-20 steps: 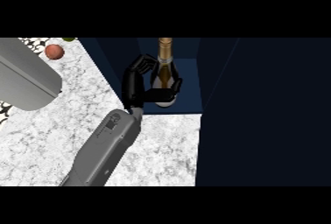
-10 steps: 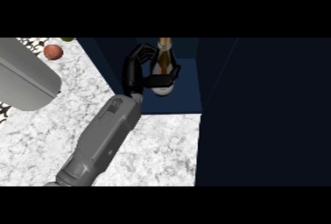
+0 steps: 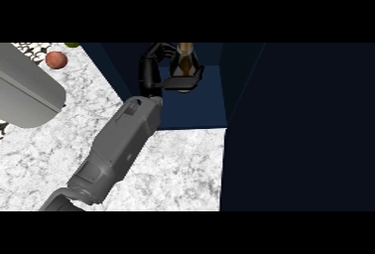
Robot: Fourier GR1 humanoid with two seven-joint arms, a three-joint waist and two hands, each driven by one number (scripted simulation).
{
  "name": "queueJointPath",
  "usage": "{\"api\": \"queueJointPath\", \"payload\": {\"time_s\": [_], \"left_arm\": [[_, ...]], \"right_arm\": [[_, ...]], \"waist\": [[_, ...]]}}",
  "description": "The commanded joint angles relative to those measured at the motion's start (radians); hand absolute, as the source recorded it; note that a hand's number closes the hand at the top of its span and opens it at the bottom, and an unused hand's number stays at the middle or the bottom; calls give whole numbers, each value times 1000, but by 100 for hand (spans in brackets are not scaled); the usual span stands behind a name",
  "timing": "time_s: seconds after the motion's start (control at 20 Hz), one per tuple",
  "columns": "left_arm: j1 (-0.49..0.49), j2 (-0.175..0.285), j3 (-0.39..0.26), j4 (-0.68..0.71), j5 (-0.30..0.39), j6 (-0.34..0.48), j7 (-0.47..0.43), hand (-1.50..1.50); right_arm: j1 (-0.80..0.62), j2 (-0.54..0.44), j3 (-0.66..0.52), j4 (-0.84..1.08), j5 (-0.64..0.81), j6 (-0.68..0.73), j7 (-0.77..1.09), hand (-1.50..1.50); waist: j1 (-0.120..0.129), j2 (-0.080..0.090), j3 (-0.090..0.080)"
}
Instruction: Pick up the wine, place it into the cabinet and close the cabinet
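The wine bottle's (image 3: 187, 62) neck ran off the far edge, and the curled fingers of the left hand (image 3: 149, 69) hid its left side. A green thing (image 3: 72, 44) at the far left was clipped to a sliver, too little to name. A grey bulk (image 3: 26, 94) was cut by the left edge, and the forearm (image 3: 117, 144) by the near edge.

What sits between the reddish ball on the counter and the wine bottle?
Head view: a strip of marble counter, the cabinet's side wall, then the left hand curled round the wine.
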Motion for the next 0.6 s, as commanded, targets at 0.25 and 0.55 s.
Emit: {"api": "queueJointPath", "payload": {"time_s": [0.25, 0.55], "left_arm": [[-61, -4, 78, 145, 51, -37, -73, 150], [-87, -4, 154, 193, 132, -82, -91, 150]], "right_arm": [[-2, 0, -1, -133, -85, -30, 88, -150], [-44, -1, -2, -78, -71, -31, 68, -150]], "waist": [[-12, 3, 0], [-22, 9, 0]]}}
